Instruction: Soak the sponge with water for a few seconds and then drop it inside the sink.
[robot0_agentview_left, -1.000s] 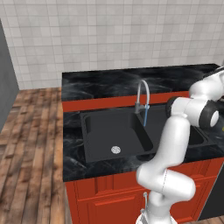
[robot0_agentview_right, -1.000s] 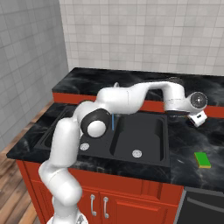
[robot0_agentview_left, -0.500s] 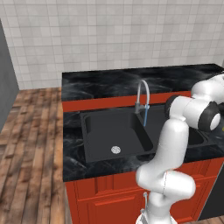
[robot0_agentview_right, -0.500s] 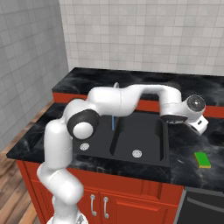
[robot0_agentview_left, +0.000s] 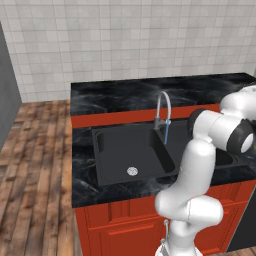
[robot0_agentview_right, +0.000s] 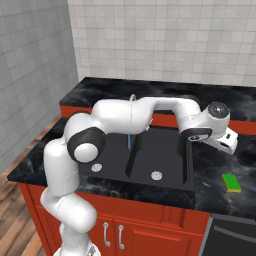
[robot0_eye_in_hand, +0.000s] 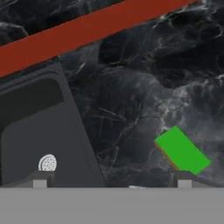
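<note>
The sponge (robot0_agentview_right: 231, 182) lies green side up on the black counter, right of the sink (robot0_agentview_right: 186, 186); a yellow layer shows at its edge. My gripper (robot0_agentview_right: 230, 145) hangs above the counter between the sink's right rim and the sponge. In the hand view the sponge (robot0_eye_in_hand: 181, 151) sits just above the right fingertip (robot0_eye_in_hand: 183, 179), and my gripper (robot0_eye_in_hand: 111, 181) is open with nothing between its fingers. The sink's narrower basin (robot0_eye_in_hand: 30, 131) and its drain (robot0_eye_in_hand: 47, 163) lie to the left. A thin blue streak of water (robot0_agentview_left: 166, 133) falls from the faucet (robot0_agentview_left: 163, 106) into the sink (robot0_agentview_left: 100, 160).
The glossy black marbled countertop (robot0_agentview_right: 215, 197) runs around the sink, with a raised red ledge (robot0_eye_in_hand: 87, 30) behind it and a tiled wall beyond. My arm arches over the basins and hides part of the faucet (robot0_agentview_right: 133, 97). Red cabinets stand below the front edge.
The arm has drawn back a little to the left and the hand has dipped a little over the counter beside the sink. The jaws stayed open and the sponge has not moved.
</note>
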